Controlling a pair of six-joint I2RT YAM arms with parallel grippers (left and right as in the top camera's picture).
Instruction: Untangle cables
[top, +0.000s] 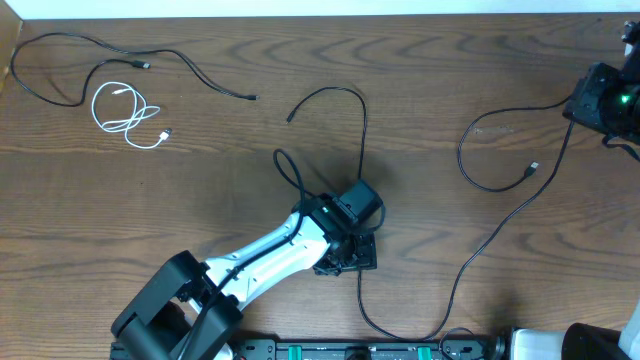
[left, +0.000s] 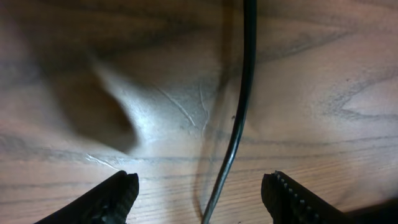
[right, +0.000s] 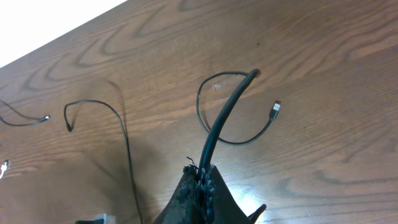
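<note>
**Mostly spread out, one long run in hand**

The tabletop (top: 450, 60) carries two groups of cord, well apart from one another, so the bulk of the untangling looks done.

The longest black cable (top: 500, 232) starts at a plug end at upper centre and arcs over. It drops straight toward the robot through the left tool (left: 205, 196), curves along the near edge, then climbs diagonally to the right tool (right: 200, 180). Beyond that tool a loop ends in a plug pointing up and right. Whether this is one cord or two joined runs cannot be told.

At far left, another black cable (top: 200, 72) stretches mainly left to right, curling back on itself. The white cable (top: 125, 112) sits coiled just beside it, its plug at lower right, and contact between the two is unclear. Parting this pair and straightening the loops seems to remain.

The left tool is released: the cord passes lengthwise between its fingers (left: 115, 198), untouched. The right tool is clenched on the longest black cable.
</note>
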